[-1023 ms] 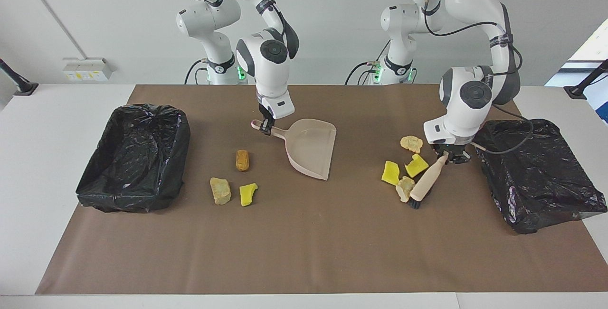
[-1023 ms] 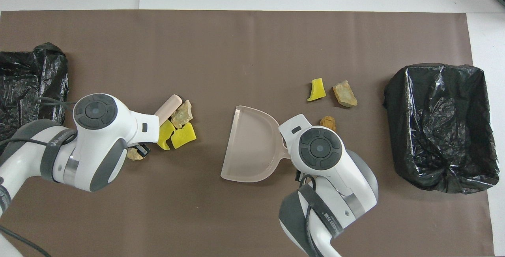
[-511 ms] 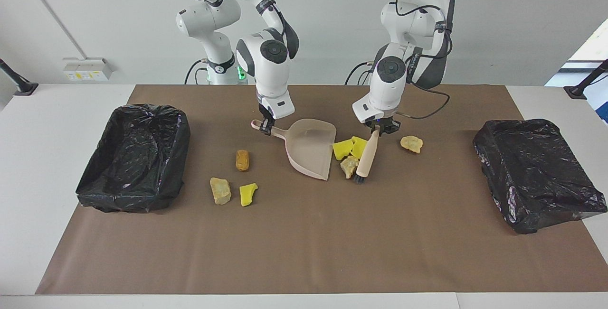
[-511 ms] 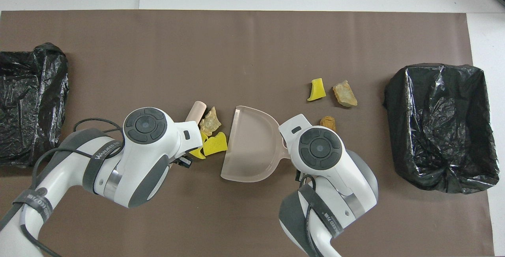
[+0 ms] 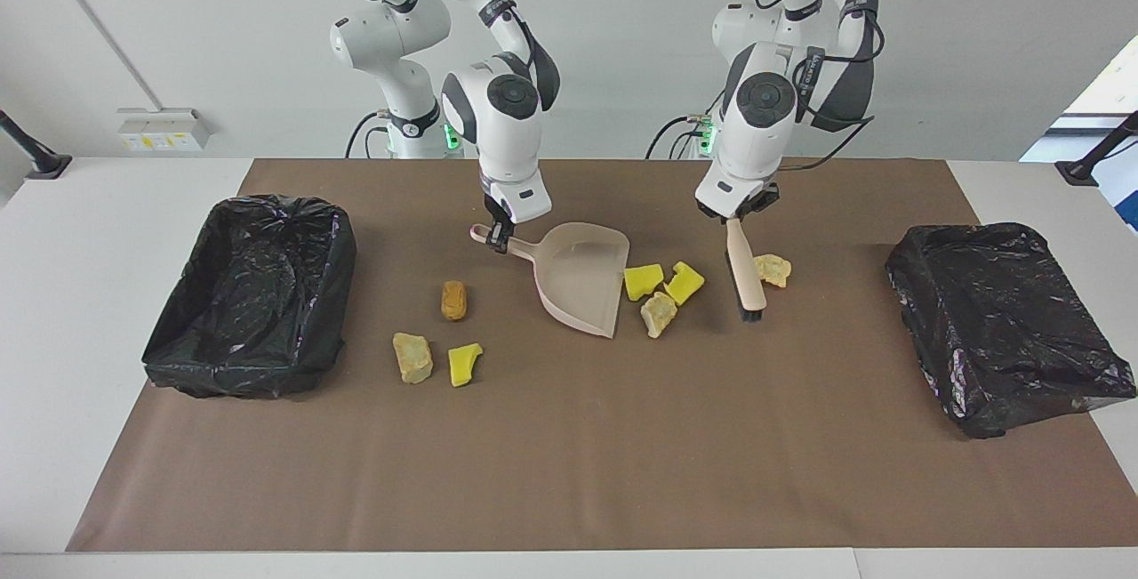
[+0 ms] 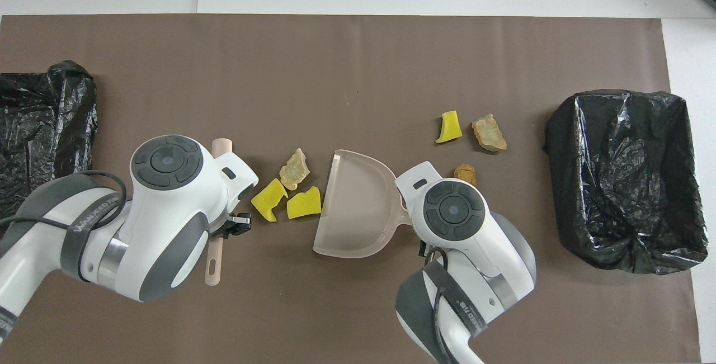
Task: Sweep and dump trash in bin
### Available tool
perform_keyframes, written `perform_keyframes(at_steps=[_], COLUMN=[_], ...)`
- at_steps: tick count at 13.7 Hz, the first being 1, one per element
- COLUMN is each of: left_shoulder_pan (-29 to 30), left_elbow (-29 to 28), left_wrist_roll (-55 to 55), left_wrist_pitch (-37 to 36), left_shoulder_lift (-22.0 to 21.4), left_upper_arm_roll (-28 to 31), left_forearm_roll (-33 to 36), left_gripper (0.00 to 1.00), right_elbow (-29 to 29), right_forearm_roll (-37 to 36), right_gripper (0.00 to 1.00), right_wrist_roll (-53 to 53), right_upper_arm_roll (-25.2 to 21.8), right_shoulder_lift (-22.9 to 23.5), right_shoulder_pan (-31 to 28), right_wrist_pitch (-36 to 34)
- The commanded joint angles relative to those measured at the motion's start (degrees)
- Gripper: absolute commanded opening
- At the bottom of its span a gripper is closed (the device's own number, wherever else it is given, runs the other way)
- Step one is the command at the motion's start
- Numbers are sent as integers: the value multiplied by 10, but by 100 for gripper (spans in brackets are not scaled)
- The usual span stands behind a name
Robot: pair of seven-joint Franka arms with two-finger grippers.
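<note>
The beige dustpan [image 5: 582, 281] rests on the brown mat, and my right gripper [image 5: 496, 237] is shut on its handle. Two yellow wedges [image 5: 642, 281] [image 5: 685, 282] and a tan chunk [image 5: 658, 314] of trash lie just outside the pan's mouth [image 6: 304, 204]. My left gripper [image 5: 733, 213] is shut on the brush [image 5: 745, 272], bristles down, between that cluster and a lone tan chunk [image 5: 772, 269]. An orange-brown oval [image 5: 454, 299], a tan chunk [image 5: 413, 357] and a yellow wedge [image 5: 464, 363] lie toward the right arm's end. The black-lined bin [image 5: 253, 294] sits there too.
A second black-lined bin [image 5: 1005, 321] sits at the left arm's end of the mat. In the overhead view my left arm covers the lone tan chunk, and the brush [image 6: 214, 258] sticks out from under the wrist.
My left arm swept three pieces across to the dustpan's mouth, then drew the brush back beside the lone tan chunk. The right arm and dustpan stayed still.
</note>
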Motion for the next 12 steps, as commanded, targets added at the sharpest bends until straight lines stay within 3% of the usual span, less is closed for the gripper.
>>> perform_keyframes(at_steps=[1,3,5,9,12], left_shoulder_pan=[72,95,97,51,20], left_elbow=[-58,-111,-139,-132,-67], left_wrist_roll=[-14,-14,-14,-54,-20], left_wrist_pitch=[8,39,79,106,116], left_shoulder_lift=[-36,-68,-77,-38,30], left_upper_arm_roll=[-3,-3,-4,-8,-10], left_forearm_roll=[11,57,58,56,19], left_gripper=[0,0,0,0,0], right_elbow=[6,6,6,6,6], right_forearm_roll=[0,0,0,0,0], right_gripper=[0,0,0,0,0], right_wrist_roll=[3,3,3,3,3], right_upper_arm_roll=[3,2,2,2,3], right_shoulder_lift=[5,5,5,5,4], right_shoulder_pan=[-2,-2,-2,-2,-2], right_wrist_pitch=[7,3,3,5,2])
